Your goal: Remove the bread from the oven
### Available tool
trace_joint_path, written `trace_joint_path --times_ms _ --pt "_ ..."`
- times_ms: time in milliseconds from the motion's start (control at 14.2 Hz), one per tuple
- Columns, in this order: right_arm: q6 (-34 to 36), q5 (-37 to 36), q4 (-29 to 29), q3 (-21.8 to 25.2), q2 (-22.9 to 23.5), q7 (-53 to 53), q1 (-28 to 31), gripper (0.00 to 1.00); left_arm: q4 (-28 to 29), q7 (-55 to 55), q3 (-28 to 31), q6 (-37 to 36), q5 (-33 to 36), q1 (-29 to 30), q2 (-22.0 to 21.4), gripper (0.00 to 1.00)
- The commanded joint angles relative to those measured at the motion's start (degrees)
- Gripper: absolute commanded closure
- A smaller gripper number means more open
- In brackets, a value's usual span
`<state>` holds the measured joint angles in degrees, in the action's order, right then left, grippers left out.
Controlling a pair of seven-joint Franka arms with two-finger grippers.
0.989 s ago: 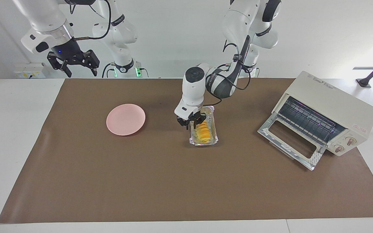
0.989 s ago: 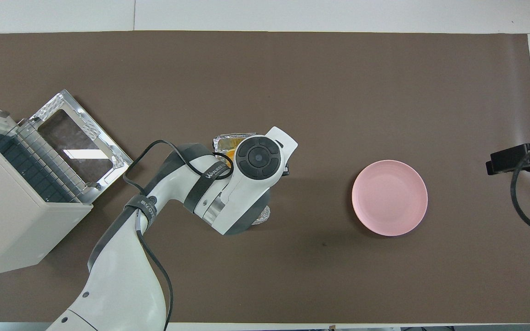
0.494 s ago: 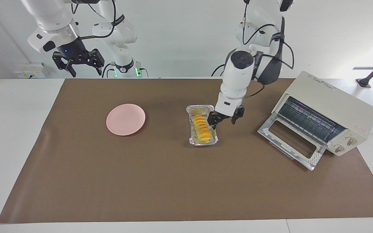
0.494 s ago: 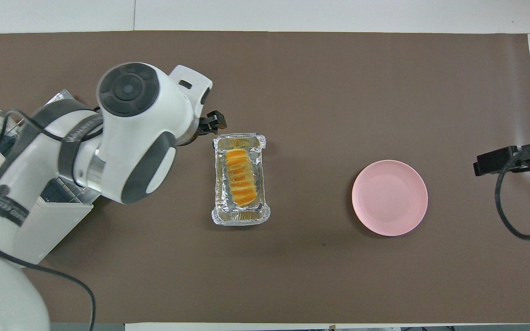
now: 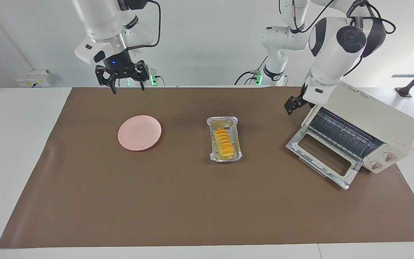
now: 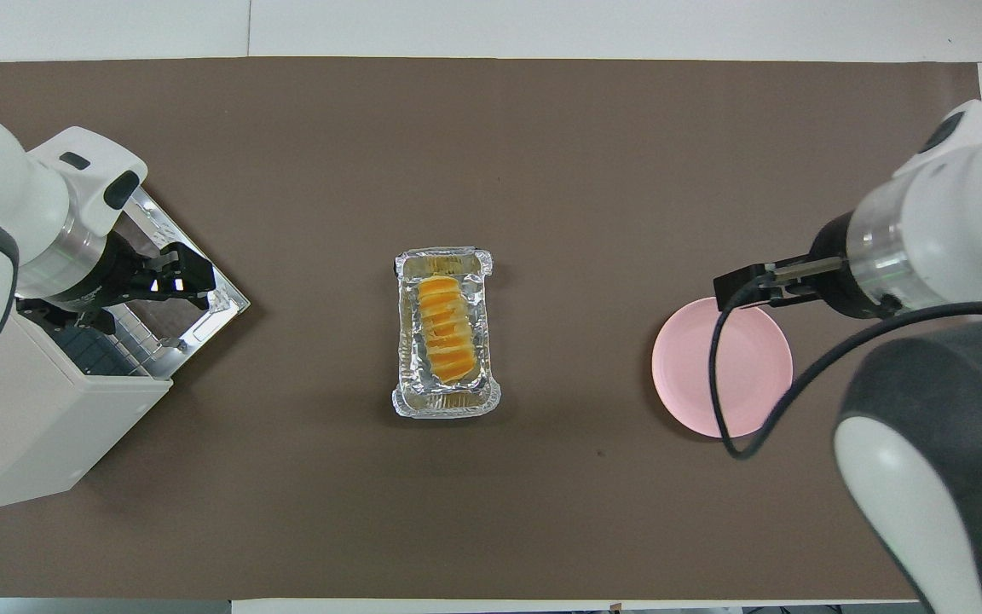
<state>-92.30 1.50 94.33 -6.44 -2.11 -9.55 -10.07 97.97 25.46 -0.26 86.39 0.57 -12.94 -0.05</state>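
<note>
Facing view: high camera looking across the worktop (image 5: 207,201) toward both robots. Overhead view: looking steeply down from the robots' end. Both are showing the same brown mat (image 6: 627,170), half a turn apart.

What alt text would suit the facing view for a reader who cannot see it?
The bread lies in a foil tray mid-table, between a pink plate and the oven with its door down. Both pincers, left beside the oven and right raised near the plate, are open.
</note>
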Motion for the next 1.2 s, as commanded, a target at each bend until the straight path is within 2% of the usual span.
trace_joint_path --times_ms 0,212,283,353,424,565,706,848,989,1130 --pt "-3.66 -0.27 -0.20 0.20 4.29 -4.76 -5.11 0.00 2.13 -0.85 -0.53 -2.36 -0.75 1.25 -2.68 0.00" --pt "-9.89 -1.14 -0.72 0.20 10.00 -14.86 -12.67 0.00 -0.05 -2.87 -2.01 -2.28 -0.75 5.28 -1.98 0.00" --pt "-11.48 -2.89 -0.99 0.20 12.37 -17.41 -15.22 0.00 -2.93 -4.00 -2.37 -3.23 -1.27 7.12 -0.76 0.00" --pt "-14.11 -4.04 -1.43 0.20 15.00 -20.74 -18.03 0.00 -8.44 -8.45 -2.20 -8.29 -1.89 8.71 1.87 0.00" --pt "-15.88 -4.40 -1.43 0.20 16.25 -22.52 -19.10 0.00 -9.80 -10.85 -1.94 -9.56 -1.98 8.73 2.15 0.00" --pt "-16.25 -5.71 -3.00 0.37 20.45 -25.85 -21.99 0.00 -7.90 -10.96 -2.11 -7.82 -1.98 8.73 1.54 0.00" --pt "-16.25 -10.27 -10.97 0.29 28.87 -32.70 -24.99 0.00 -7.18 -11.13 -2.29 -7.73 -1.89 8.73 1.01 0.00" --pt "-17.29 -11.43 -14.16 0.28 33.55 -33.96 -25.17 0.00 -7.18 -11.40 -2.20 -8.08 -1.63 7.94 1.45 0.00" --pt "-21.94 -11.17 -14.17 0.28 34.80 -33.87 -24.74 0.00 -7.79 -11.92 -2.29 -8.86 -1.45 7.93 1.54 0.00" --pt "-22.66 -11.35 -14.26 0.28 36.38 -33.87 -25.00 0.00 -7.54 -12.36 -2.20 -7.65 -1.63 7.93 1.63 0.00"
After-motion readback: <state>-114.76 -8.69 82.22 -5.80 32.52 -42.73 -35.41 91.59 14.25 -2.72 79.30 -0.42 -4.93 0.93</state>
